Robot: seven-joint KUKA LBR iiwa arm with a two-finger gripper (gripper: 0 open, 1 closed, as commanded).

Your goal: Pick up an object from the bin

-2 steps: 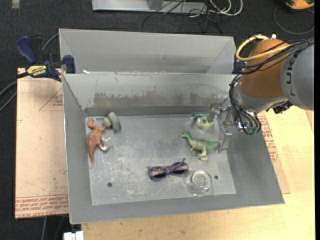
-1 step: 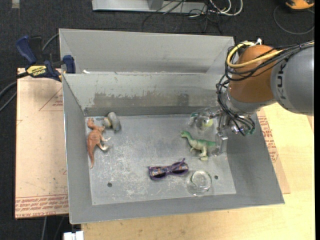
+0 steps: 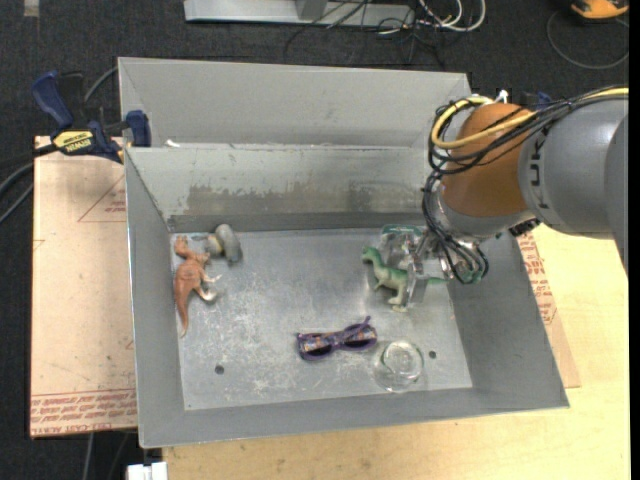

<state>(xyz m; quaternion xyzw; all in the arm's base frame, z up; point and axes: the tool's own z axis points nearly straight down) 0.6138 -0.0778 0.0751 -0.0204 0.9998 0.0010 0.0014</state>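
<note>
Gripper (image 3: 417, 268) and green toy dinosaur (image 3: 384, 274) overlap in your view at the right of the grey bin (image 3: 290, 280), but you cannot tell whether it is wide, narrow or closed on the toy; purple sunglasses (image 3: 337, 341) lie nearer the front.

This looks like a robotics lab. An industrial arm (image 3: 590, 168) hangs over a grey metal bin (image 3: 300, 98), and loose cables (image 3: 452, 6) trail across the dark carpeted floor (image 3: 100, 18).

Dark carpet (image 3: 150, 18) covers the floor, crossed by loose cables (image 3: 452, 6) beside a grey metal stand base (image 3: 290, 8), with a pale tabletop (image 3: 400, 460) nearest the camera.
</note>
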